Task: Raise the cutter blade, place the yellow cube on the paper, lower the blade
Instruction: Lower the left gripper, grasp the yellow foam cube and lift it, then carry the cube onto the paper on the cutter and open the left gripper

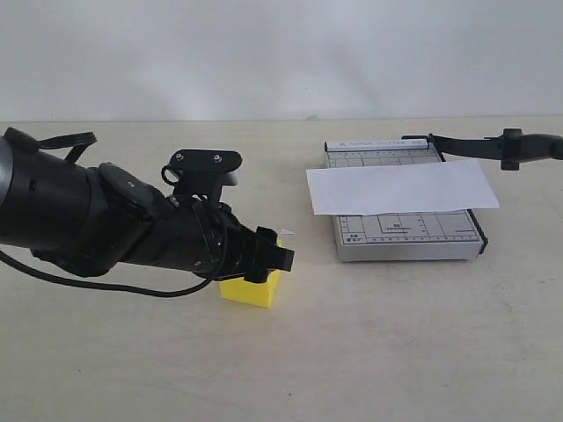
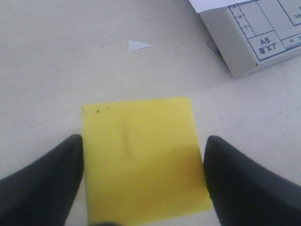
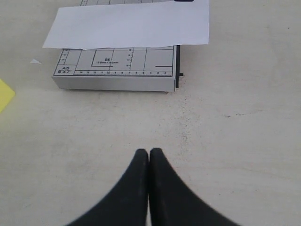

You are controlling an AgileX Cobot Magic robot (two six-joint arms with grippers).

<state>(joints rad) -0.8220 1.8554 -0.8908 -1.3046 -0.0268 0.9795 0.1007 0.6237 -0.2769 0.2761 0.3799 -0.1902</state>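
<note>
The yellow cube [image 1: 252, 288] [image 2: 141, 155] rests on the table, left of the grey trimmer board [image 1: 409, 237]. My left gripper [image 1: 268, 255] [image 2: 143, 141] reaches down over it, with one black finger against each of two opposite sides. The white paper [image 1: 400, 187] [image 3: 131, 23] lies across the board and overhangs both sides. The cutter blade [image 1: 493, 145] stands raised off the board at its far right corner, handle end pointing right. My right gripper [image 3: 149, 151] is shut and empty, hovering over bare table in front of the board [image 3: 113, 82]. A corner of the cube [image 3: 4, 94] shows there.
A tiny white paper scrap [image 2: 139, 45] [image 1: 286, 233] lies on the table between the cube and the trimmer board [image 2: 244, 47]. The bulky left arm [image 1: 88, 220] and its cable stretch in from the left edge. A pale wall rises behind the table.
</note>
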